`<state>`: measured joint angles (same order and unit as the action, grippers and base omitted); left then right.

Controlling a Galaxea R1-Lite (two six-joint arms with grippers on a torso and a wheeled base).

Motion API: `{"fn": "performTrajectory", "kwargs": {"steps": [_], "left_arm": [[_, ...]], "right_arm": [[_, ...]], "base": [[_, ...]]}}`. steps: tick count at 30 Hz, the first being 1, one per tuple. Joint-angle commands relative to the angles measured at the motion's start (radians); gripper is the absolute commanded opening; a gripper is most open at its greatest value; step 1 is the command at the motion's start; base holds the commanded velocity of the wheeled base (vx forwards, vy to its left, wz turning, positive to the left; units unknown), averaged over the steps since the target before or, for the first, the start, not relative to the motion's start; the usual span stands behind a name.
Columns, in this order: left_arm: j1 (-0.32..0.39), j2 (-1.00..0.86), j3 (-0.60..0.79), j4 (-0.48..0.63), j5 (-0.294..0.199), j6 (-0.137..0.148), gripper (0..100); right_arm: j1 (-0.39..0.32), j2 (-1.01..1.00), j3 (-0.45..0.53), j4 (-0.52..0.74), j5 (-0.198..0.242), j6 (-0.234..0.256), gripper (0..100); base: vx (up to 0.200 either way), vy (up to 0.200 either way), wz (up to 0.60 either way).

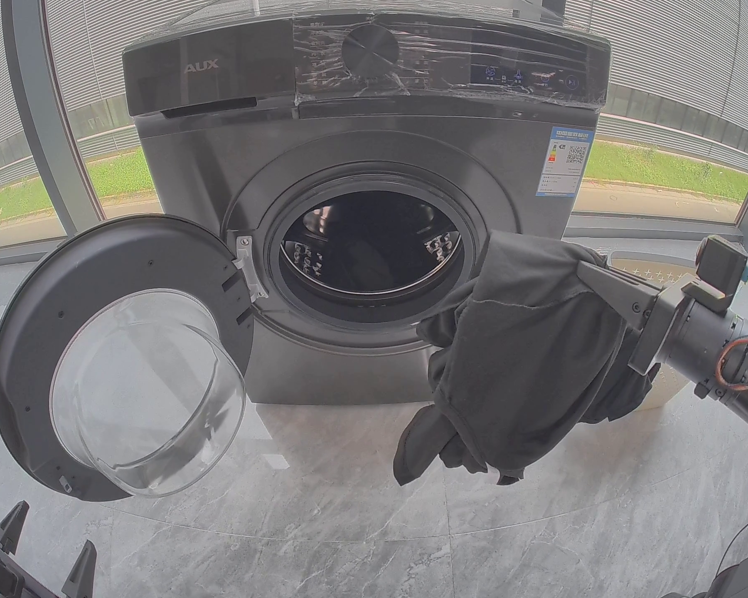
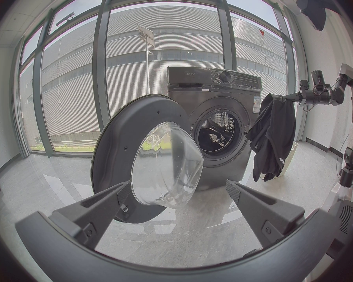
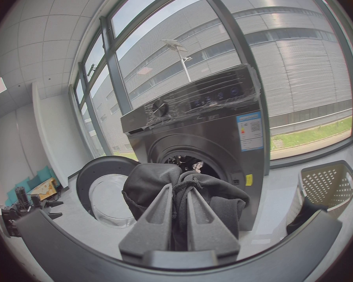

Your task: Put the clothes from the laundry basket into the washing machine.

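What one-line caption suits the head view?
A dark garment hangs from the right gripper before the open washing machine.

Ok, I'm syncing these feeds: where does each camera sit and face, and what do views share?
Head view: on the head, facing forward and down at the washing machine and open door; left tool at left, right tool holding a dark garment.
Left wrist view: left wrist, facing the door; open left tool in front.
Right wrist view: right wrist, facing the drum; right tool shut on garment, laundry basket beside the machine.
Shared: all show machine, door, garment.
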<state>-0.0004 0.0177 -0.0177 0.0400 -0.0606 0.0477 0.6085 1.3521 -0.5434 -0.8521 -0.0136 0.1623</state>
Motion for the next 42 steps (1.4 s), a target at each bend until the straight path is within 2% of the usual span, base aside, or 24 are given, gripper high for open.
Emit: {"fn": "performTrajectory", "kwargs": {"steps": [1,6,9,10,13,17,19,21,24,27,29,30,31,32,33,35,42], "left_arm": [[0.002,-0.018,0.018,0.000,0.001,-0.002,100],[0.000,-0.018,0.015,-0.009,0.002,0.006,100],[0.005,0.004,-0.100,-0.065,-0.019,-0.009,100],[-0.004,0.047,-0.171,-0.065,-0.047,-0.009,100],[-0.020,0.166,-0.234,-0.042,-0.134,-0.008,100],[-0.038,0.354,-0.237,-0.069,-0.323,0.003,100],[-0.050,0.424,-0.232,-0.100,-0.455,0.004,100],[-0.050,0.510,-0.239,-0.126,-0.508,0.011,100],[-0.069,0.665,-0.240,-0.238,-0.519,0.032,100],[-0.110,0.792,-0.237,-0.353,-0.515,0.034,100],[-0.181,0.904,-0.237,-0.447,-0.498,0.032,100],[-0.181,0.904,-0.237,-0.447,-0.498,0.032,100],[-0.224,0.966,-0.240,-0.489,-0.467,0.031,100],[-0.224,0.966,-0.240,-0.489,-0.467,0.031,100],[-0.276,1.029,-0.242,-0.542,-0.424,0.026,100],[-0.316,1.079,-0.246,-0.583,-0.400,0.023,100],[-0.374,1.260,-0.288,-0.669,-0.395,0.023,100]], "right_arm": [[0.036,0.021,-0.012,-0.002,0.012,0.003,0],[0.050,0.053,-0.035,-0.002,0.020,0.006,0],[0.060,0.094,-0.046,-0.005,0.018,0.036,0],[0.077,0.116,-0.058,-0.016,0.017,0.057,0],[0.103,0.168,-0.095,-0.048,0.004,0.088,0],[0.096,0.240,-0.136,-0.077,0.003,0.086,0],[0.094,0.288,-0.153,-0.093,-0.005,0.091,0],[0.091,0.334,-0.167,-0.119,-0.031,0.091,0],[0.093,0.413,-0.187,-0.189,-0.068,0.089,0],[0.096,0.458,-0.204,-0.234,-0.071,0.088,0],[0.103,0.509,-0.240,-0.243,-0.078,0.089,0],[0.103,0.509,-0.240,-0.243,-0.078,0.089,0],[0.103,0.533,-0.256,-0.245,-0.100,0.088,0],[0.103,0.533,-0.256,-0.245,-0.100,0.088,0],[0.102,0.553,-0.268,-0.252,-0.112,0.086,0],[0.102,0.564,-0.273,-0.262,-0.112,0.085,0],[0.108,0.570,-0.305,-0.268,-0.114,0.083,0]], "base": [[0.000,0.000,0.00],[0.000,0.000,0.00],[0.000,0.000,0.00],[0.000,0.000,0.00],[0.000,0.000,0.00],[0.000,0.000,0.00],[0.000,0.000,0.00],[0.000,0.000,0.00],[0.000,0.000,0.00],[0.000,0.000,0.00],[0.000,0.000,0.00],[0.000,0.000,0.00],[0.000,0.000,0.00],[0.000,0.000,0.00],[0.000,0.000,0.00],[0.000,0.000,0.00],[0.000,0.000,0.00]]}}
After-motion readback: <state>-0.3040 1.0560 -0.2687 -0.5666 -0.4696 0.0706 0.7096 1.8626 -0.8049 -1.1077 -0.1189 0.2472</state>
